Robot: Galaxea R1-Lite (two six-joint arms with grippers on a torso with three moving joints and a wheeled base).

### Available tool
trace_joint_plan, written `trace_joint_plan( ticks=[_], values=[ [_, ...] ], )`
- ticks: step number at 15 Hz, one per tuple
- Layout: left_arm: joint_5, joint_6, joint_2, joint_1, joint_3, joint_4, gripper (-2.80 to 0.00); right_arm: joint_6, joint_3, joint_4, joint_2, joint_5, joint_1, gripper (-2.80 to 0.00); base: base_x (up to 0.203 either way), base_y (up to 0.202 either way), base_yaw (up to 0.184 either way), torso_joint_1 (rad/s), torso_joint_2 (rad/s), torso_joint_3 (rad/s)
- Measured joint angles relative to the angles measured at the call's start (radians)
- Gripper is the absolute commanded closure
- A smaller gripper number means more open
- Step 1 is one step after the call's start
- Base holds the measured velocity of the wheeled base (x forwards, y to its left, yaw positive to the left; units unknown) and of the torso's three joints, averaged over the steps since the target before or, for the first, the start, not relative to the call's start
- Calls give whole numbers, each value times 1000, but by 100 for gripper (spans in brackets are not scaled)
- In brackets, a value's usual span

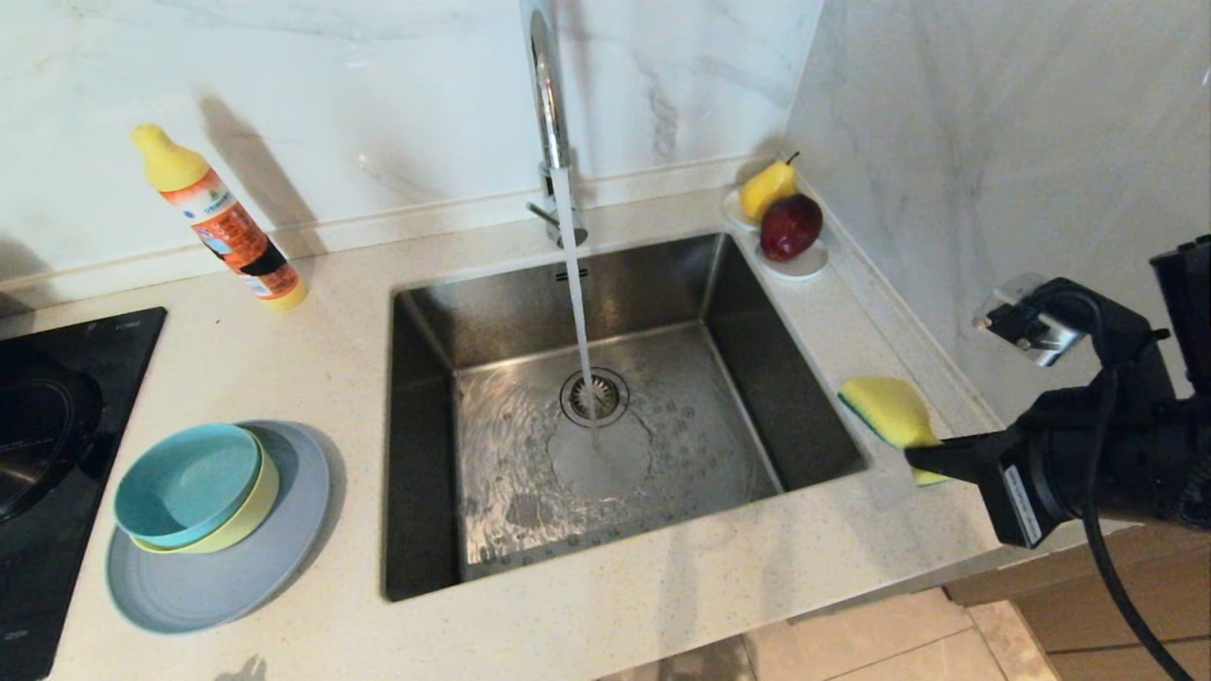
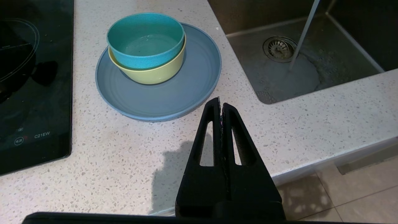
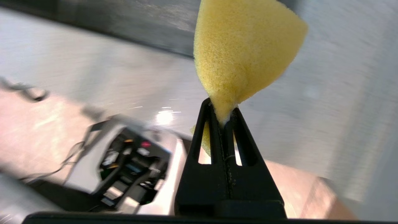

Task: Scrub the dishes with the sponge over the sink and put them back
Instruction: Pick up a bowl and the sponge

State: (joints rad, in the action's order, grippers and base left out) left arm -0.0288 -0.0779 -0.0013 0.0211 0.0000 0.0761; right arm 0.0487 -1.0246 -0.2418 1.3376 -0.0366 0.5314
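The dishes are stacked left of the sink [image 1: 430,378]: a teal bowl [image 1: 184,484] nested in a yellow-green bowl [image 1: 248,515] on a grey-blue plate [image 1: 203,586]. They also show in the left wrist view: the teal bowl [image 2: 144,39], the yellow-green bowl [image 2: 152,73] and the plate [image 2: 174,96]. My right gripper [image 1: 920,458] is shut on the sponge [image 1: 889,409], pinching one end of it above the counter right of the sink. The yellow sponge [image 3: 245,53] fans out past the tips of the right gripper [image 3: 222,110]. My left gripper [image 2: 220,104] hangs shut and empty near the plate's front edge.
Water runs from the chrome tap [image 1: 547,85] onto the drain [image 1: 594,395]. A detergent bottle [image 1: 222,222] stands at the back left. A white dish [image 1: 804,265] with a pear and an apple sits in the back right corner. A black hob [image 1: 47,454] lies at the far left.
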Motion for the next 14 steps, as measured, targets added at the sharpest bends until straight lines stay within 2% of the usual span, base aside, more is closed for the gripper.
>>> trace_joint_plan(
  ticks=[3, 5, 7, 10, 14],
  values=[
    [0, 0, 0, 0, 0, 0, 0, -57, -15, -48, -51, -64, 164, 0, 0, 0, 0, 0, 0, 0],
    [0, 0, 0, 0, 0, 0, 0, -86, -19, -55, -63, -135, 276, 0, 0, 0, 0, 0, 0, 0],
    [0, 0, 0, 0, 0, 0, 0, -95, -23, -55, -59, -171, 346, 0, 0, 0, 0, 0, 0, 0],
    [0, 0, 0, 0, 0, -1, 0, -98, -49, -51, -21, -200, 417, 0, 0, 0, 0, 0, 0, 0],
    [0, 0, 0, 0, 0, 0, 0, -96, -114, -55, 44, -222, 439, 0, 0, 0, 0, 0, 0, 0]
  ],
)
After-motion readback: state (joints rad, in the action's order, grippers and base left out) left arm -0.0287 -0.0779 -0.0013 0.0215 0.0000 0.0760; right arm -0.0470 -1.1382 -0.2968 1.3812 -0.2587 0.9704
